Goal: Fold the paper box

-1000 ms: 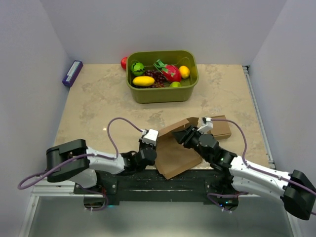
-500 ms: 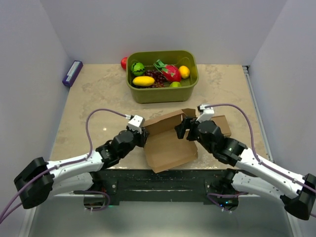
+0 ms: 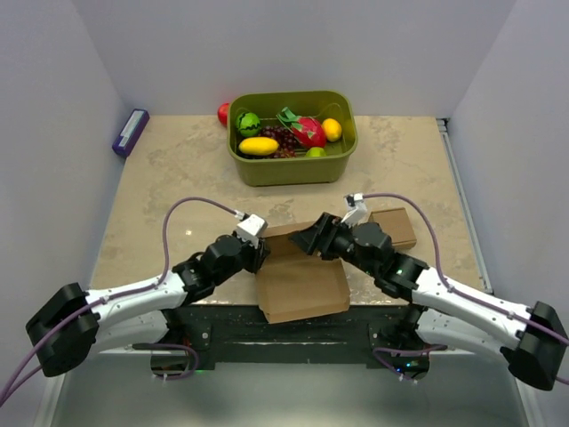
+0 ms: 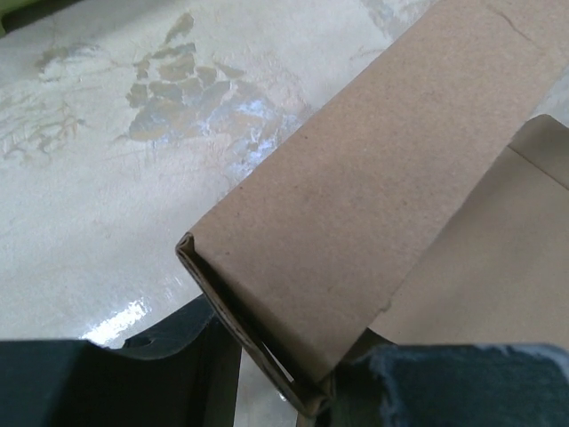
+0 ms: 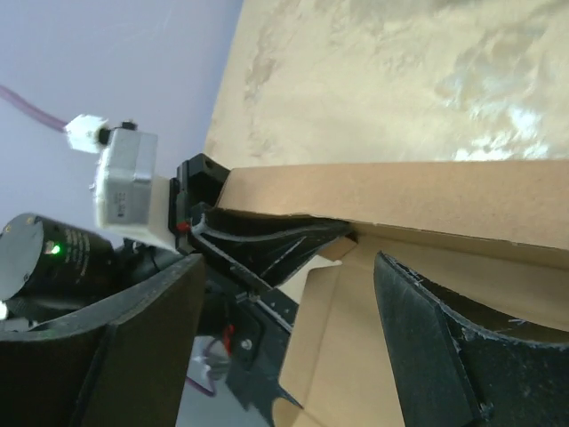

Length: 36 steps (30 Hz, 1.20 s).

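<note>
Box (image 3: pixel 302 286), lower centre: left gripper (image 3: pixel 259 254) is pinching its doubled edge as anchor while right gripper (image 3: pixel 305 241) is hovering nearby, jaws spread.

The left arm (image 3: pixel 133 301) and right arm (image 3: pixel 471 307) have white links, black joints, purple cables (image 3: pixel 191 205); left gripper (image 3: pixel 260 255) and right gripper (image 3: pixel 308 242) are black.

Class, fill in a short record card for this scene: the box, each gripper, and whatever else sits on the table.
Paper box: partly folded, at the near edge of the table
Left gripper: shut on the box's doubled-over left flap
Right gripper: open, at the box's far edge
Green bin: at the back, holding toy fruit
Small cardboard box: right of the paper box
</note>
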Each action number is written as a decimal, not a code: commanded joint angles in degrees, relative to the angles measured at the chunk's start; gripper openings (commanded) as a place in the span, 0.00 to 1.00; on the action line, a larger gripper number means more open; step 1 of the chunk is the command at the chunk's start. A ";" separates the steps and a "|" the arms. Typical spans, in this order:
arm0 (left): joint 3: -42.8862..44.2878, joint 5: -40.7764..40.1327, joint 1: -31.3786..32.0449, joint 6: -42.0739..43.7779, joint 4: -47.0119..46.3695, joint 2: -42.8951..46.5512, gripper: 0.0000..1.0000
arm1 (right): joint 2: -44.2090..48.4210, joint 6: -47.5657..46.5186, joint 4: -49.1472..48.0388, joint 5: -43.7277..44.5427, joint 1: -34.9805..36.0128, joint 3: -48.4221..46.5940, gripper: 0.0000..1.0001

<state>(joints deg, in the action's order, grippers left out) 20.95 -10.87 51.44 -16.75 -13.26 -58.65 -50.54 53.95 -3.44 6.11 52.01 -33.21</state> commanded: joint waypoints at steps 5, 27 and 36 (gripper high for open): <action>-2.67 1.20 -0.11 4.09 -13.63 -6.37 0.00 | -5.17 18.29 -19.15 2.41 -0.06 8.07 0.78; -8.82 -10.04 5.33 6.47 -28.32 -13.33 0.00 | -16.69 26.99 -28.55 11.03 -0.07 13.79 0.10; -8.20 -17.25 7.36 -1.77 -24.37 -11.31 0.00 | -17.22 27.26 -28.11 12.87 0.20 15.72 0.00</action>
<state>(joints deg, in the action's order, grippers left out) 12.29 -22.35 58.08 -12.91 -36.36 -71.99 -67.22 82.70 -33.89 13.63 52.21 -19.25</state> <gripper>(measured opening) 0.309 0.018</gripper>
